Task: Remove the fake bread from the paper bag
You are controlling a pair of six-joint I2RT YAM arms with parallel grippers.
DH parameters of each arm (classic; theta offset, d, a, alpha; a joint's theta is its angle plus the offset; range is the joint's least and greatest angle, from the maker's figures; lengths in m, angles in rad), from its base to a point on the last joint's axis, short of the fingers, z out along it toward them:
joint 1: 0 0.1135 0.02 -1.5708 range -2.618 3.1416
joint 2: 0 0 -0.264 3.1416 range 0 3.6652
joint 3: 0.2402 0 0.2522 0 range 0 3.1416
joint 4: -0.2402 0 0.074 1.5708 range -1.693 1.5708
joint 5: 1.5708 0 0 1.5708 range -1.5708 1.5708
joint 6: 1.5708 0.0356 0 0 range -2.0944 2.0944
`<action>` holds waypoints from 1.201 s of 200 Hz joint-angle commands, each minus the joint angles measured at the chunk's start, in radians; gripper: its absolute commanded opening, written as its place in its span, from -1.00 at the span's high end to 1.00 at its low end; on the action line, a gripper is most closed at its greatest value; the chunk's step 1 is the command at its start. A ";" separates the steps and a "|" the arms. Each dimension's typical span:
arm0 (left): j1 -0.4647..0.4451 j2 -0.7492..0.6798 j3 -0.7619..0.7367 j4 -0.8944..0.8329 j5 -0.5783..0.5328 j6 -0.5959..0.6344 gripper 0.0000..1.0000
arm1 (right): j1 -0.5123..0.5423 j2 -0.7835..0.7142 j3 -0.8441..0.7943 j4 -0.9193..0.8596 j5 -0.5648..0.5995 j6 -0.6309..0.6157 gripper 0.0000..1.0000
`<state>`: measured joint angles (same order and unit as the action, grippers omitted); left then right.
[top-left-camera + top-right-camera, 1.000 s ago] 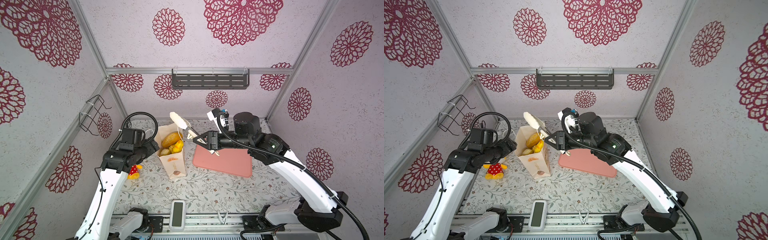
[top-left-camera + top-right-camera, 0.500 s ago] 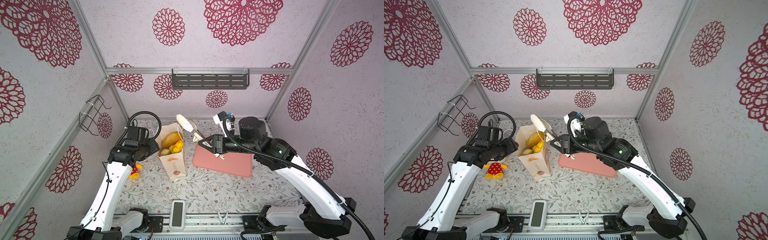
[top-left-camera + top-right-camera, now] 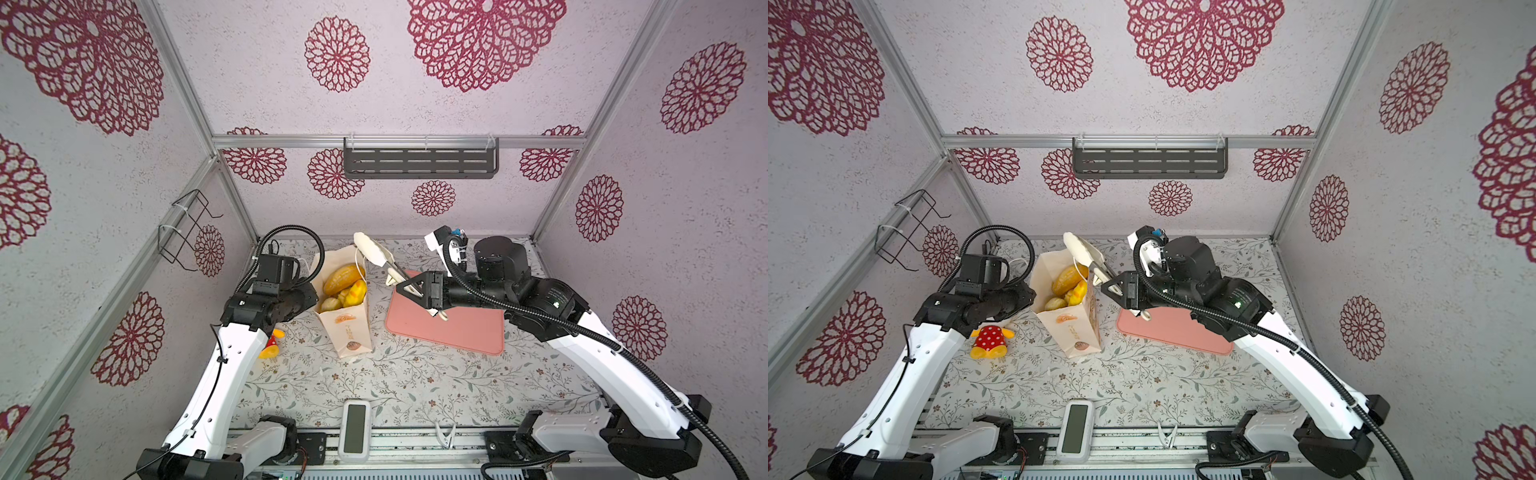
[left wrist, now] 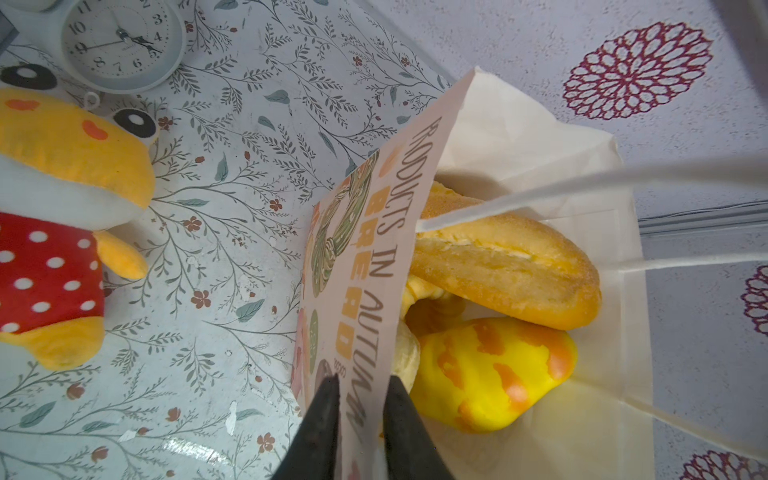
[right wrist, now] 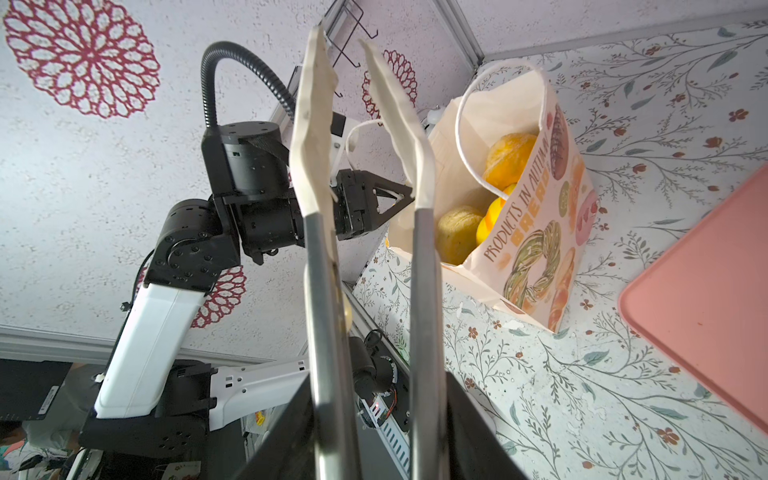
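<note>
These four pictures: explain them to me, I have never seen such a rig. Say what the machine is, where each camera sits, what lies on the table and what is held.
It is a robot with two white arms, each ending in a pinching tool. Two pictures look down from overhead, side by side; the other two come from a camera on each wrist. On the flowered table are a paper bag with fake bread inside, a pink tray, a plush toy and a white clock. The right tool holds tongs, their tips apart and empty, near the bag's open top. The left tool straddles the bag's side wall at the rim; whether it pinches firmly I cannot tell.
</note>
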<state>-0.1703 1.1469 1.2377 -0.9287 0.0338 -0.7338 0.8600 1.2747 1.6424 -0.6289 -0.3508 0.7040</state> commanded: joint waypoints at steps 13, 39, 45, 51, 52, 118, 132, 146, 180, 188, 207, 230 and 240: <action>-0.002 0.011 -0.017 0.038 0.000 0.023 0.73 | 0.001 -0.031 0.019 0.055 0.018 0.003 0.11; -0.002 0.020 -0.024 0.045 -0.002 0.030 0.92 | 0.001 -0.031 0.019 0.037 0.025 -0.003 0.11; -0.002 0.022 -0.026 0.046 -0.002 0.032 0.98 | 0.001 -0.033 0.019 0.032 0.028 -0.004 0.11; -0.002 0.023 -0.025 0.046 -0.004 0.033 1.00 | 0.001 -0.034 0.018 0.027 0.031 -0.005 0.11; -0.002 0.024 -0.025 0.046 -0.003 0.033 1.00 | 0.001 -0.035 0.018 0.027 0.031 -0.007 0.11; 0.014 0.077 0.136 -0.042 -0.078 0.197 1.00 | 0.002 -0.049 0.026 -0.029 0.061 -0.034 0.11; 0.017 0.115 0.204 -0.079 -0.096 0.265 1.00 | 0.001 -0.048 0.028 -0.045 0.065 -0.043 0.11; 0.021 0.152 0.266 -0.112 -0.099 0.336 1.00 | 0.002 -0.050 0.028 -0.060 0.071 -0.056 0.11; 0.032 0.232 0.393 -0.173 -0.121 0.481 1.00 | 0.000 -0.039 0.068 -0.150 0.106 -0.122 0.11; 0.032 0.245 0.415 -0.181 -0.129 0.502 1.00 | -0.001 -0.033 0.088 -0.182 0.122 -0.152 0.11; 0.032 0.260 0.432 -0.165 -0.124 0.508 1.00 | 0.000 -0.011 0.152 -0.295 0.178 -0.241 0.11; 0.026 0.277 0.442 -0.150 -0.088 0.514 1.00 | 0.000 0.030 0.240 -0.455 0.261 -0.349 0.11; 0.020 0.281 0.441 -0.147 -0.073 0.517 1.00 | 0.000 0.048 0.263 -0.515 0.277 -0.386 0.11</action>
<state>-0.1459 1.4223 1.6497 -1.1118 -0.0727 -0.2535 0.8600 1.2976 1.8236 -0.9813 -0.1745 0.4679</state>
